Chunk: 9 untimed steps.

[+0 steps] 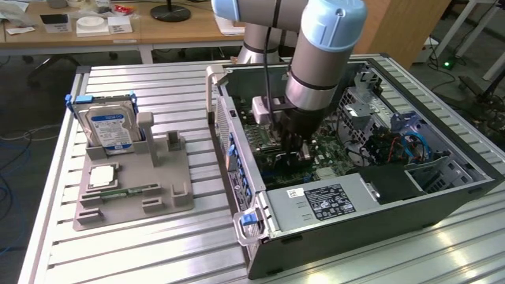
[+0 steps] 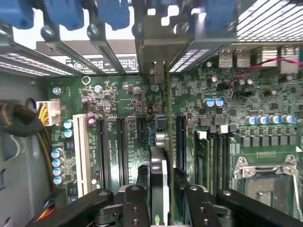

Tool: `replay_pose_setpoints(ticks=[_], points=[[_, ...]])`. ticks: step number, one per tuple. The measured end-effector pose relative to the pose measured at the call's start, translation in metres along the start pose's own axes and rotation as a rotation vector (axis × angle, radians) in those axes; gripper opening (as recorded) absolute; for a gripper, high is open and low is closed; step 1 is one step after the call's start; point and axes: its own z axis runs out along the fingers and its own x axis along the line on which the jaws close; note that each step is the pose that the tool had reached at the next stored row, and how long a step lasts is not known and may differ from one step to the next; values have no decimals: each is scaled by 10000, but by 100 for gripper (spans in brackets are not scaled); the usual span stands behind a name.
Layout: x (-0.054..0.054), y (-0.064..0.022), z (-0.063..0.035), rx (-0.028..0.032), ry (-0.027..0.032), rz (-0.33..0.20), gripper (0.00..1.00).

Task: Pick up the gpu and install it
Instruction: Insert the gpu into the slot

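The gpu point(image 2: 159, 161) stands edge-on in a motherboard point(image 2: 124, 101) slot, a thin card running from between my fingers to its silver bracket point(image 2: 152, 49) at the case's rear wall. My gripper point(image 2: 159, 194) straddles the card's near end, one finger point(image 2: 142, 177) on each side with a thin gap to the card, so it is open and not clamping. In the exterior view the gripper point(image 1: 298, 152) reaches straight down into the open computer case point(image 1: 355, 219), above the board.
Empty black slots point(image 2: 103, 146) and a white slot point(image 2: 81, 151) lie beside the card; memory sticks point(image 2: 203, 156) and the CPU socket point(image 2: 267, 182) are on the other side. A grey fixture point(image 1: 130, 177) at the exterior view's left holds a hard drive point(image 1: 110, 127) and a memory stick point(image 1: 130, 191).
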Motion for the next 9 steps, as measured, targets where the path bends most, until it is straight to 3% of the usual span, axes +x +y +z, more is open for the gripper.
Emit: replay_pose_setpoints(ticks=[9], points=[[-16,-4,-370,8,-1,-1,35]])
